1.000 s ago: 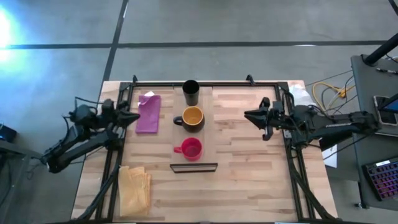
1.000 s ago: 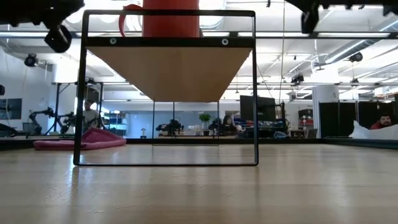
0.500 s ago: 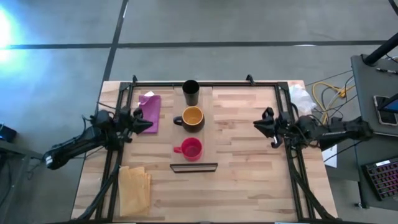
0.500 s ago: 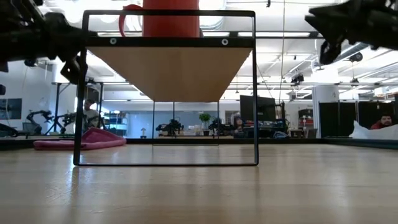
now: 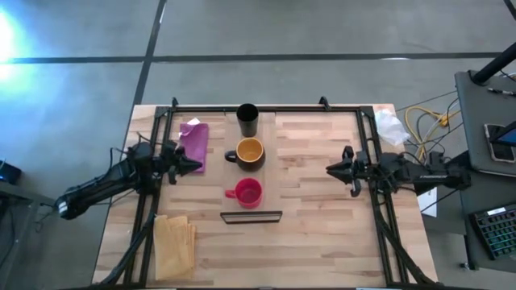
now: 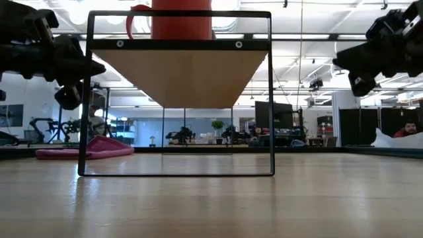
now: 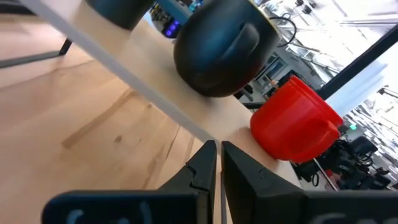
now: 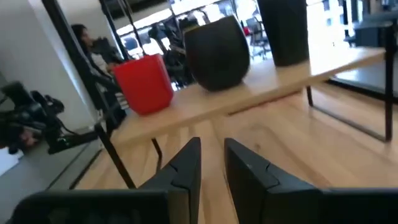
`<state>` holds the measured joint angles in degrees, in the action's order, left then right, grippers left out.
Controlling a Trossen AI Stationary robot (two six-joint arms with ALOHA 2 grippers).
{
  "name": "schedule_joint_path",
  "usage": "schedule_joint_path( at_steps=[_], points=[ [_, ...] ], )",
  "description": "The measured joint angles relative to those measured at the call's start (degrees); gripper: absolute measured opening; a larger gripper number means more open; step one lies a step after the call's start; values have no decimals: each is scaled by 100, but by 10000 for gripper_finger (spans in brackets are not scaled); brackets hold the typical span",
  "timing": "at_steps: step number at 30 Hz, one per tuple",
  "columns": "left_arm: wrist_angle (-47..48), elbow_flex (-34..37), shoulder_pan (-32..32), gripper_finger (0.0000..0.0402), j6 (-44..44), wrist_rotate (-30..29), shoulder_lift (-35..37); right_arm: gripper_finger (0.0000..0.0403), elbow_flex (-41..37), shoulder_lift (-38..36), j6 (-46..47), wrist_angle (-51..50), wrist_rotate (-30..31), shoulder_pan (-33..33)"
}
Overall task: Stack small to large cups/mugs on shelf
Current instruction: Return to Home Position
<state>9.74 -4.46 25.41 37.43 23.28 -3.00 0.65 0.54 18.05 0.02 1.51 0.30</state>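
Note:
Three cups stand in a row on the pale wooden shelf (image 5: pixel 256 173), resting on their bases. The black tumbler (image 5: pixel 247 119) is farthest, the dark mug with orange inside (image 5: pixel 250 152) is in the middle, and the red mug (image 5: pixel 246 192) is nearest, by the dark wire frame (image 5: pixel 251 216). My left gripper (image 5: pixel 196 166) is shut and empty, left of the shelf, pointing at it. My right gripper (image 5: pixel 329 169) hangs right of the shelf, empty, with a narrow gap between its fingers (image 8: pixel 212 146). The left wrist view shows the red mug (image 7: pixel 295 124) and the dark mug (image 7: pixel 217 50).
A pink cloth (image 5: pixel 193 145) lies left of the shelf, close under my left gripper. A folded tan cloth (image 5: pixel 174 242) lies at the near left. Black frame rails (image 5: pixel 373 161) run along the table's sides. Bare tabletop lies between the shelf and my right gripper.
Both grippers have gone down toward the table. My left gripper has also moved a little toward the shelf and the near edge; my right gripper has drawn back a little toward the table's right edge. The cups have stayed where they were.

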Motion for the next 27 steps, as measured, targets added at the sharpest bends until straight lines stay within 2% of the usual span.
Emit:
schedule_joint_path(
  at_steps=[2, 8, 27],
  points=[
    [3, 0, 0, 10, 78, -5, -58, 63, 21, -58, -80, 38, 10, -28],
    [-177, 27, 1, 10, 120, 8, -220, 63, 104, 79, -53, -29, 836, -35],
    [-217, 38, 0, 10, 118, 6, -322, 63, 104, 104, -51, -20, 886, -35]
  ],
)
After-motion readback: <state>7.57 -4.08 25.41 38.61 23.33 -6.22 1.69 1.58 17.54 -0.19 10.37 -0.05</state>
